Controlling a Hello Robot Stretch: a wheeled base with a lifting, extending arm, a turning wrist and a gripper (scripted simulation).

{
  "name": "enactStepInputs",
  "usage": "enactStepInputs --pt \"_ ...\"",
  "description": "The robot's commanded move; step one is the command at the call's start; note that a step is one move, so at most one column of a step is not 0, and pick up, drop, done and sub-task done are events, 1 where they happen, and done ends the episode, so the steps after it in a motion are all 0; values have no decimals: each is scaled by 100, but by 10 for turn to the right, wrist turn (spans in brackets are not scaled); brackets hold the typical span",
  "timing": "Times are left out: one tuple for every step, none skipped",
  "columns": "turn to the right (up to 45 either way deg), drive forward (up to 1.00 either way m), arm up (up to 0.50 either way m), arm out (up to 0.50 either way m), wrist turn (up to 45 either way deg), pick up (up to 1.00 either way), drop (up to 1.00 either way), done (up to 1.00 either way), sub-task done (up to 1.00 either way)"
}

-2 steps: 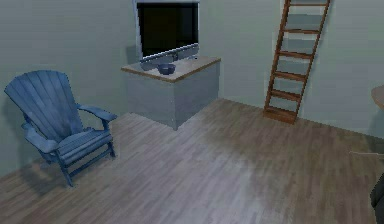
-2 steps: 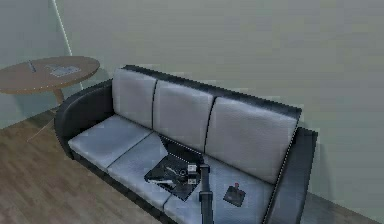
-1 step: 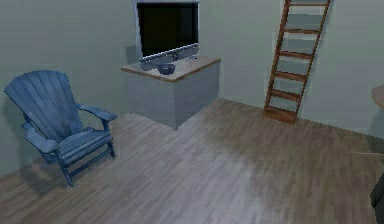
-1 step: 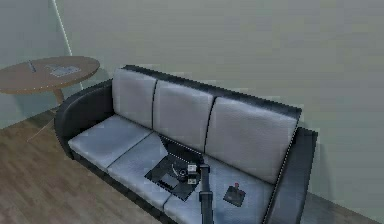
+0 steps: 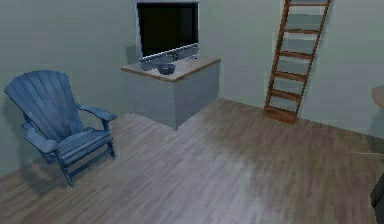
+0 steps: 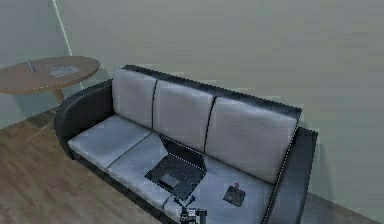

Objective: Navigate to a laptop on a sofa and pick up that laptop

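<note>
A dark open laptop [image 6: 178, 168] lies on the middle seat cushion of a sofa [image 6: 130, 95] with grey cushions and a black frame, in the arm side view. At that view's bottom edge, just below the laptop, the gripper [image 6: 190, 213] shows as a small dark shape with white marks. The sofa seat lies behind it, so I cannot tell whether it holds anything. A small dark flat object [image 6: 235, 193] lies on the right seat cushion.
A round wooden table [image 6: 45, 72] stands left of the sofa. In the forward view, a blue slatted armchair [image 5: 60, 120] sits at the left, a television [image 5: 167, 30] on a cabinet [image 5: 170, 85] stands ahead, and a wooden ladder [image 5: 295, 55] leans on the wall. Wood floor [image 5: 230, 170] lies between.
</note>
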Motion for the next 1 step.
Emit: enactStepInputs --pt "0 0 0 0 0 100 0 0 0"
